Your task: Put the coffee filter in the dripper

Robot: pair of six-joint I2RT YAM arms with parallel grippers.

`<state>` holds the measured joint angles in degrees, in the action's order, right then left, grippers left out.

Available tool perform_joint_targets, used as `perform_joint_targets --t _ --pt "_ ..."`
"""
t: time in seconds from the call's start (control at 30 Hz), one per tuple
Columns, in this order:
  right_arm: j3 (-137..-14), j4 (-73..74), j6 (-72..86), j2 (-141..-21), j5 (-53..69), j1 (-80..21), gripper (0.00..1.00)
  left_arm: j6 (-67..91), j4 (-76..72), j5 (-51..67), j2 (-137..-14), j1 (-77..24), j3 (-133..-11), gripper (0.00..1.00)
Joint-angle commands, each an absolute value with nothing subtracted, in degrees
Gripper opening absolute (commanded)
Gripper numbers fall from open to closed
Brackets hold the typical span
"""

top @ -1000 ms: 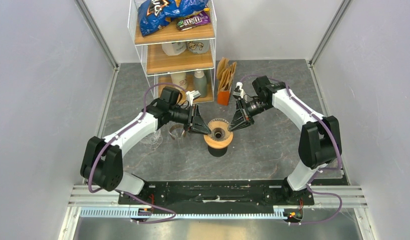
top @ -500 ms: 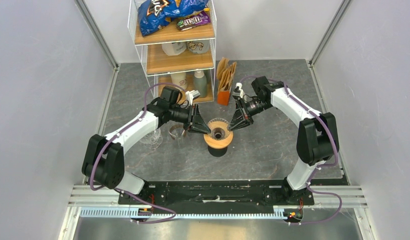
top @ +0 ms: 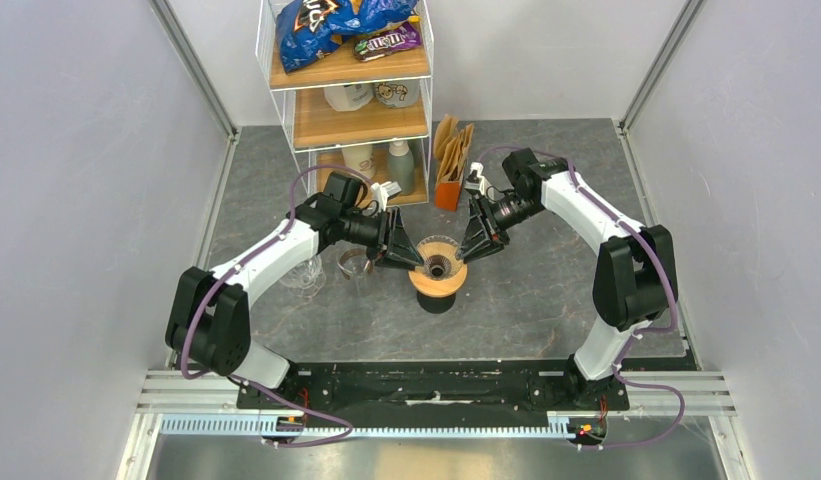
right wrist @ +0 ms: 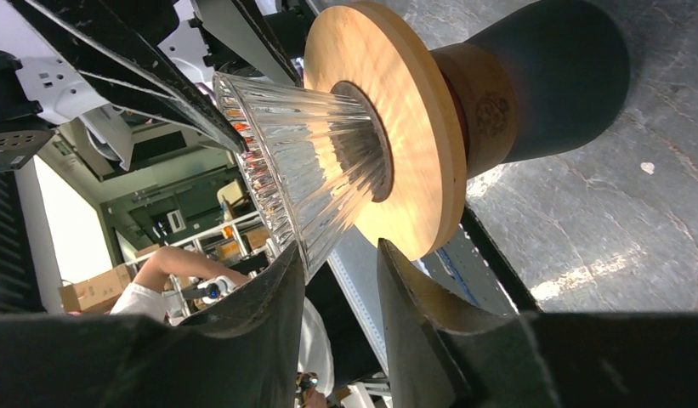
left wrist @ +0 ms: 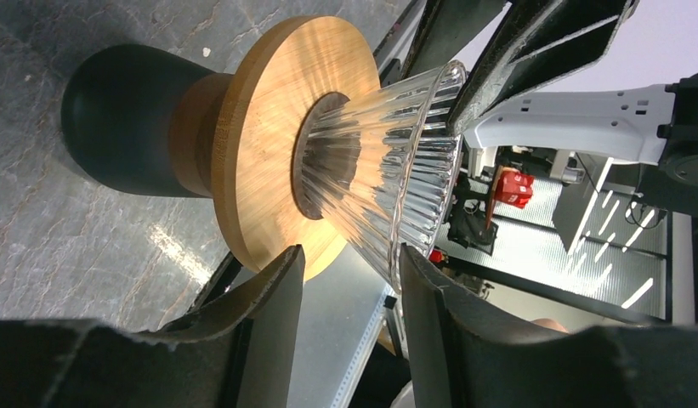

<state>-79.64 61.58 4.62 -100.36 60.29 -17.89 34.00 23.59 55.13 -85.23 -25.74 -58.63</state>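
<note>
Dripper (top: 438, 262), rim between left jaws and right jaws, both parted

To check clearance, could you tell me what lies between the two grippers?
The glass-and-wood dripper stands there, between the left gripper and the right gripper; the top view shows it.

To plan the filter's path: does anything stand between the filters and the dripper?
Nothing visible lies between the filters and the dripper. The left pincer and right pincer flank its rim, leaving its mouth uncovered.
</note>
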Motion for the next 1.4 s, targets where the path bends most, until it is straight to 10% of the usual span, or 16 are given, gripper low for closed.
perform_joint_targets --t 0.0,1.1,1.37 --pt "-81.22 60.18 1.13 -101.37 51.32 -18.61 0.44 32.51 22.24 49.37 -85.27 -26.1 -60.47 0.54" --pt "-80.46 62.64 -2.11 -98.93 51.19 -20.4 0.49 33.43 22.98 47.43 -84.61 -27.69 -59.01 0.52" --pt "-86.41 64.76 -3.01 -96.3 54.92 -20.34 0.62 33.58 22.96 50.94 -81.8 -27.69 -62.91 0.67"
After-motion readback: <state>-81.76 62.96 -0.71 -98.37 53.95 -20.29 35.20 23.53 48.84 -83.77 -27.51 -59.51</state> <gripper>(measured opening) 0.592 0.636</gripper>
